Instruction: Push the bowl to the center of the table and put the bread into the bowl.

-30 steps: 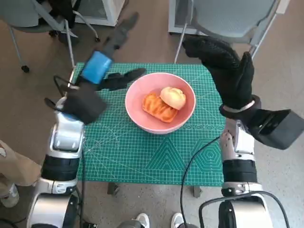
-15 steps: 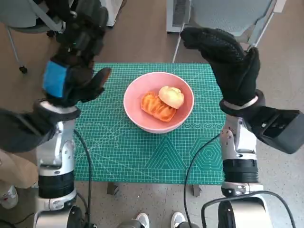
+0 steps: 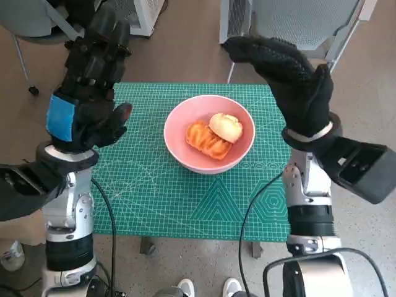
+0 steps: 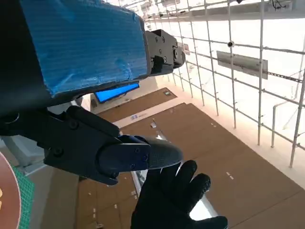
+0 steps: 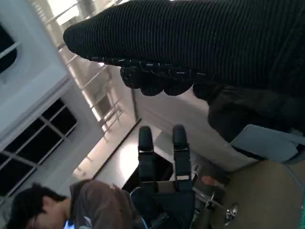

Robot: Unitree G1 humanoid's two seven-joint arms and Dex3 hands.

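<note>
Bread (image 3: 213, 134) is already sitting in the pink bowl (image 3: 179, 153) mid-table (image 3: 154, 198), and both the left hand (image 3: 90, 93) and right hand (image 3: 291, 77) are raised, spread and empty, so probably the only real risk is a lowering arm clipping the rim and shoving it off-center.

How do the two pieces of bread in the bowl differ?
The orange bread is long, ridged and deep orange; the round bun is pale yellow, smooth and domed. The orange bread lies lower, toward the robot's left; the round bun rests partly on top of it. Both sit inside the pink bowl.
</note>
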